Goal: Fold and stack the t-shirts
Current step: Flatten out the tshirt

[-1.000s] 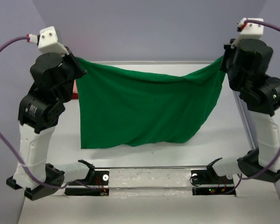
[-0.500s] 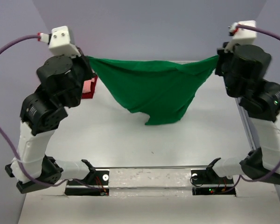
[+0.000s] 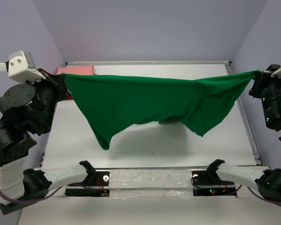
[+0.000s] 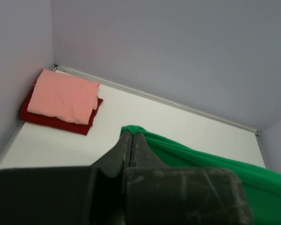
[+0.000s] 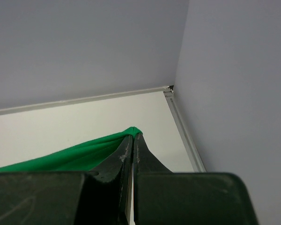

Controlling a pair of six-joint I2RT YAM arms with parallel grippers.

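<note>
Left pincer (image 4: 132, 137) and right pincer (image 5: 132, 137) are each clamped shut on opposite ends of the green t-shirt (image 3: 150, 101).
At far left, the salmon-pink t-shirt (image 4: 63, 96) is laid folded on the dark red t-shirt (image 4: 54, 123); the green cloth is stretched above the bench (image 3: 145, 147), probably to be spread flat for folding, its lower edge sagging unevenly.

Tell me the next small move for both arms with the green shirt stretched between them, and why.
Probably lower the left gripper and right gripper together, equally far apart, so the green t-shirt lands flat on the table. Each is shut on an upper corner, and the shirt hangs taut and unfolded. The salmon-pink t-shirt lies folded on the dark red t-shirt at the far left.
</note>
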